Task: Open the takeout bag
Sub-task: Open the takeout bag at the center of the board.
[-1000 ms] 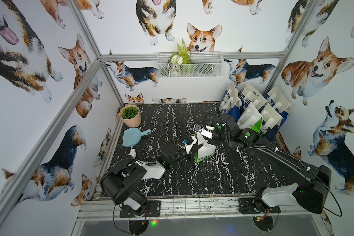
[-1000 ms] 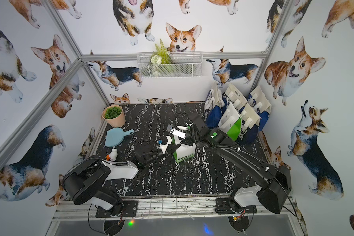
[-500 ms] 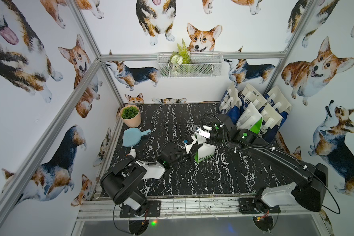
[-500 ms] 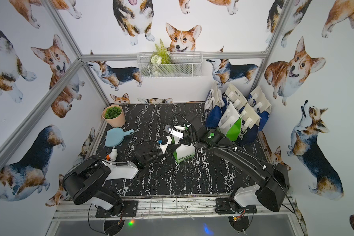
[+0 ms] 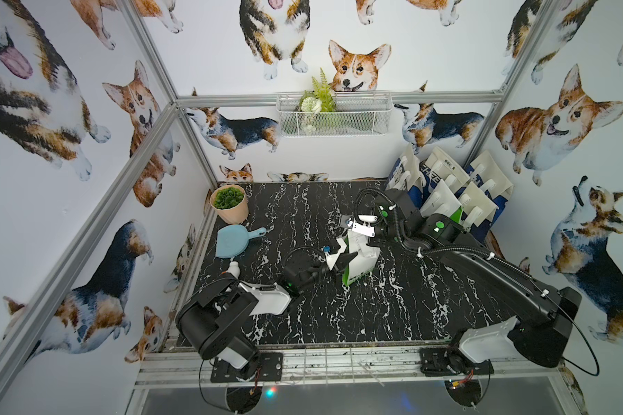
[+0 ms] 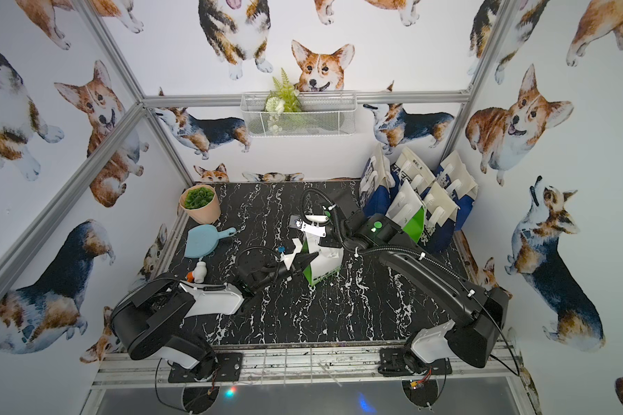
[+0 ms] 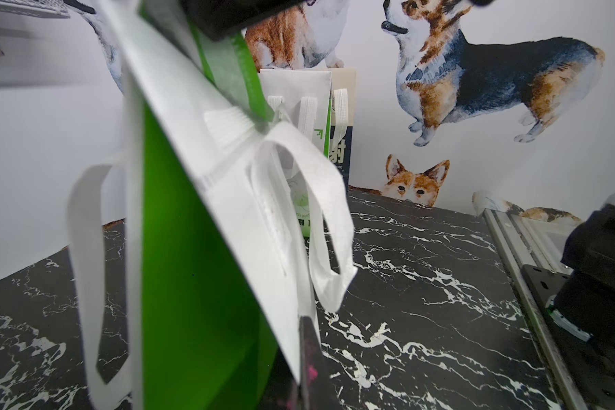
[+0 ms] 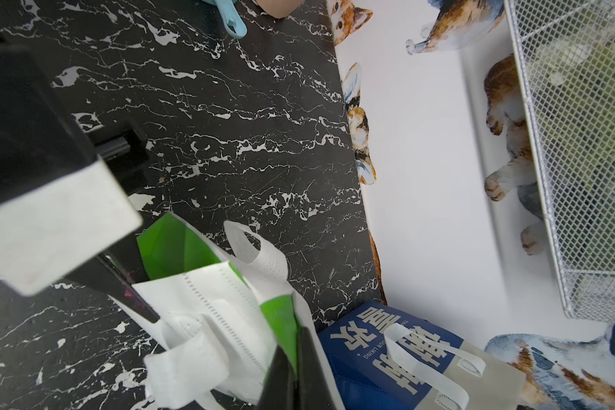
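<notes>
A green-and-white takeout bag stands upright mid-table in both top views. My left gripper comes in from the near left, shut on the bag's white wall edge; its jaws pinch the fabric beside a loose white handle. From the far right, my right gripper is shut on the opposite top rim, where green lining runs between its jaws. The bag's mouth shows a narrow gap.
Several blue and green bags lean at the back right, one close beside my right gripper. A potted plant, a blue dustpan and a small white bottle line the left side. A wire basket hangs on the back wall.
My right gripper has closed onto the bag's far rim and shifted slightly toward the back. The left gripper has kept its hold in place.
</notes>
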Controlling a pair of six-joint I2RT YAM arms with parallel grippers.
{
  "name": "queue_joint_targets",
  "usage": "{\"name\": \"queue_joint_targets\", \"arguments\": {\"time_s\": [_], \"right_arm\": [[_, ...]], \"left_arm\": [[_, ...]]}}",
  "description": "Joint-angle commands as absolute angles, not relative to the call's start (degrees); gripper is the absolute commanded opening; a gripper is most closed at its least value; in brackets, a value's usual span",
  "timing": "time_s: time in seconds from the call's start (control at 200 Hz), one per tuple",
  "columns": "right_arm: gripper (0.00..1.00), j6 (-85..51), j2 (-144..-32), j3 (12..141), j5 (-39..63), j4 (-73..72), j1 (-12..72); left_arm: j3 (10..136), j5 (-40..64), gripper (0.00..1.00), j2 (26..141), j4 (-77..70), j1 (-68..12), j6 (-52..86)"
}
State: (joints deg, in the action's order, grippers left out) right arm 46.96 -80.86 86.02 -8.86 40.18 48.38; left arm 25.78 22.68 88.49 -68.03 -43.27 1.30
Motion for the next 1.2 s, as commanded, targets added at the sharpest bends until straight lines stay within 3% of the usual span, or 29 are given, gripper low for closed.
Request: {"name": "queue_joint_targets", "arguments": {"time_s": [0.0,0.651,1.066,1.196], "right_arm": [[0.0,51.56,-81.88,88.18,-12.79,40.99,48.27],[0.0,59.77,-89.47,101.25,-15.82,54.31,50.1],[0.0,50.44,-82.93,83.98,-8.79,40.49,48.96],[0.08,49.37,-82.35,81.52,-9.74,38.59,48.79]], "left_arm": [[25.73,24.34,0.0,88.42,-67.07,-43.34,0.53],[26.32,24.7,0.0,88.72,-65.79,-43.35,0.36],[26.2,24.54,0.0,88.43,-65.81,-43.33,0.53],[26.19,24.52,0.0,88.42,-65.83,-43.4,0.53]]}}
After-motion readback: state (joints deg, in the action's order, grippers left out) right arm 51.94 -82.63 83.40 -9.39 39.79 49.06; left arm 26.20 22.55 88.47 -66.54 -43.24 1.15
